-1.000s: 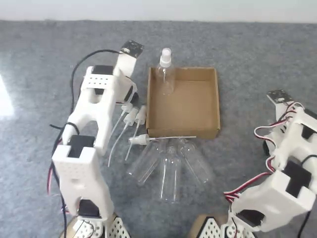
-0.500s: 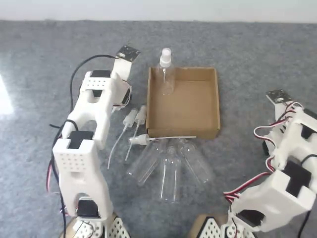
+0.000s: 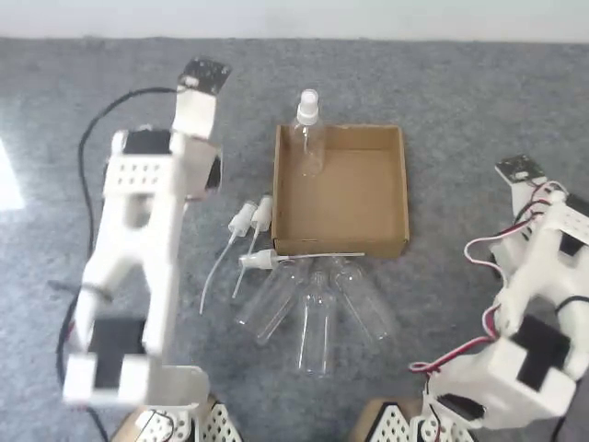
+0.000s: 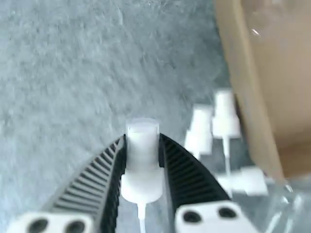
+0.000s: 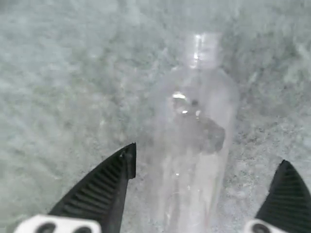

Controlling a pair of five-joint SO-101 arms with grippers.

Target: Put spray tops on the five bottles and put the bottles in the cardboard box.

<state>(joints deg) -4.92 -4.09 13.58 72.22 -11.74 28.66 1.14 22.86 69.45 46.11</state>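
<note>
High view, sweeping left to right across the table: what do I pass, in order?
In order: left arm → loose spray tops → cardboard box → right arm. The lying bottles overlap the box's span, so they are left out.

Bright even light, faint soft shadows, glare patch on table [image 3: 11,189], glints on clear bottle [image 5: 194,145]

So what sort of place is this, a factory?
Probably a small lab or hobby bench, not a factory: two little white arms on a grey mat, loose spray tops, clear bottles and a cardboard box.
</note>
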